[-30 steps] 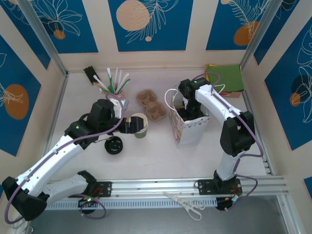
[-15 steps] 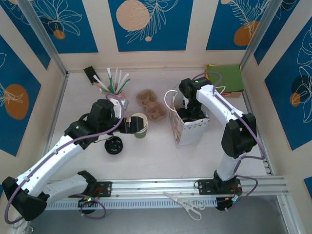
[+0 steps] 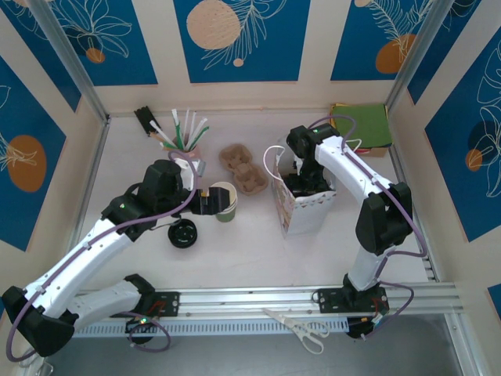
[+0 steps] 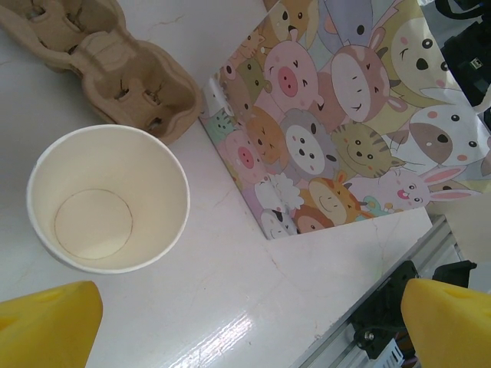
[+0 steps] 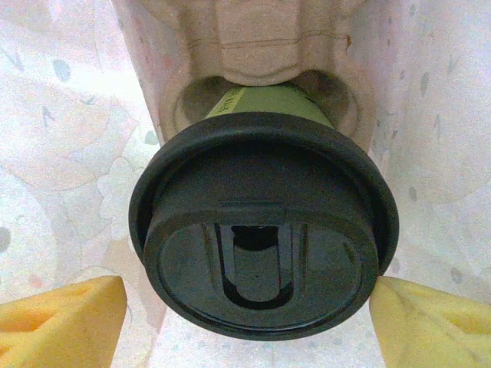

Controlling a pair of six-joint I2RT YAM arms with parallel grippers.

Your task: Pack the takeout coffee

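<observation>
Takeout coffee (image 5: 265, 230): sat black lid up, already down inside the white bag (image 3: 307, 207), in a well of a pulp carrier (image 5: 253, 46), olive side showing just past the lid's rim. Looked upright, as far as could be told. Judged the main step as good as done on that showing.

Right gripper (image 5: 249, 307): reached down through the bag's mouth, yellow fingers (image 5: 61, 314) spread to either side of the lid, tips right at its rim. Could not be told whether pressing on the lid or just clear of it.

Left to do, by that reading: letting go, if not done, then lifting out without snagging the bag's handles or walls.

Left gripper (image 4: 249, 326): hovered with fingers wide apart and nothing between them, just beside a lidless cup (image 4: 107, 199) on the table (image 4: 230, 291). Stood near a second pulp carrier (image 4: 100, 61) and the bag's printed side. Lone black lid (image 3: 184, 233): lay on the table close to that arm. Possibly a second drink to cap and pack, though not certain from the task as worded.
</observation>
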